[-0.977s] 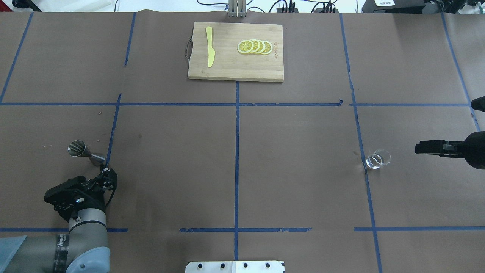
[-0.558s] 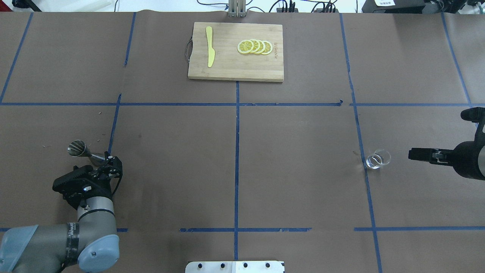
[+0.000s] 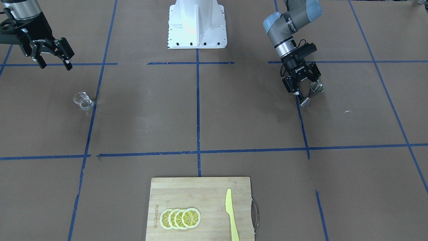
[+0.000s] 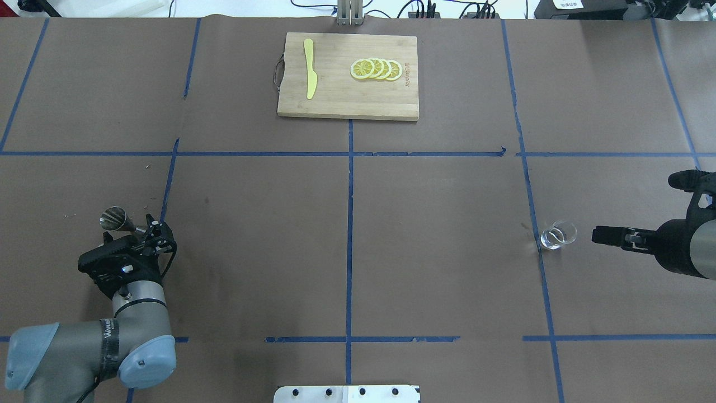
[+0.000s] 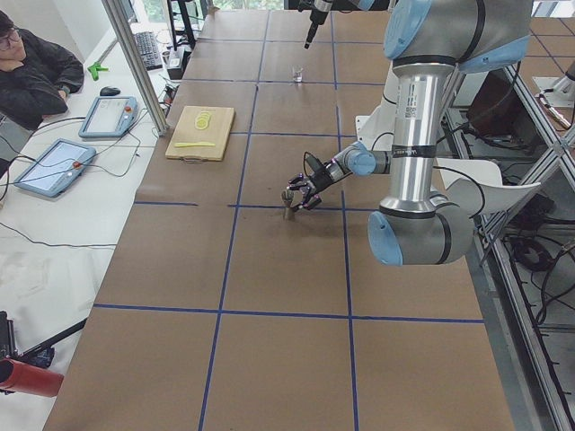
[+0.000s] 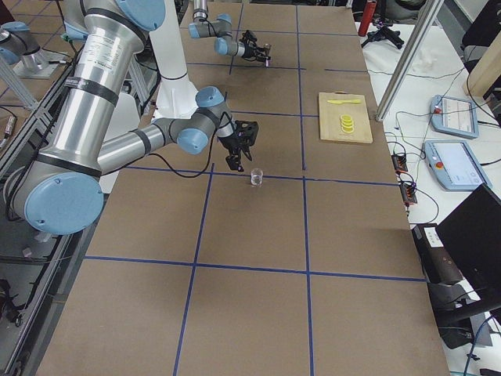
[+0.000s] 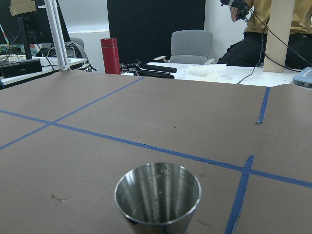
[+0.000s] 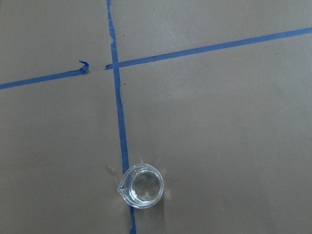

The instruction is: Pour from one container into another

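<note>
The steel hourglass jigger (image 4: pixel 113 218) stands upright at the near left of the table, beside a blue tape line. My left gripper (image 3: pixel 306 89) is open and low at it, a finger on either side of its lower half. Its wrist camera looks into the jigger's upper cup (image 7: pixel 157 196) from close up. The clear measuring cup (image 4: pixel 557 235) stands at the right on another tape line, with clear liquid in it (image 8: pixel 141 186). Open as well, my right gripper (image 3: pixel 56 67) hangs above the table a short way right of the cup, touching nothing.
A bamboo cutting board (image 4: pixel 335 101) lies at the far centre with several lemon slices (image 4: pixel 376 69) and a yellow knife (image 4: pixel 309 75). The robot's white base plate (image 3: pixel 196 25) sits at the near edge. An operator (image 5: pixel 36 76) sits beyond the table's far side.
My left gripper has moved forward and now straddles the jigger's lower half. My right gripper has slid left, closer to the clear cup.
</note>
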Controlling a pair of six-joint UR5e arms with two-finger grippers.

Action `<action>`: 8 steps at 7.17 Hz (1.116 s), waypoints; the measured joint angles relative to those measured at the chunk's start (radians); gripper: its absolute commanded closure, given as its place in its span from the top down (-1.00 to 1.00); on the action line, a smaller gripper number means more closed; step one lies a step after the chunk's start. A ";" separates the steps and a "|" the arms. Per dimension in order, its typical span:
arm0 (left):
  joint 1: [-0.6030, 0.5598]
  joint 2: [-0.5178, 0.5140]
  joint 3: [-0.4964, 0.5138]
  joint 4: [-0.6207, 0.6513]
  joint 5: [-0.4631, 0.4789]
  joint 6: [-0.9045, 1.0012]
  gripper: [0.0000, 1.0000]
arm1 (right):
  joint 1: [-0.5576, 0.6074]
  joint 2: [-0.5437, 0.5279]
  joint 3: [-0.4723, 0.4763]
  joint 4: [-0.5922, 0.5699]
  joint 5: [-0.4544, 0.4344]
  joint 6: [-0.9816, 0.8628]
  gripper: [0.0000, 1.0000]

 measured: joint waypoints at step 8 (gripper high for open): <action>-0.018 -0.032 0.049 0.000 0.002 0.019 0.12 | -0.037 0.000 0.003 0.000 -0.024 0.029 1.00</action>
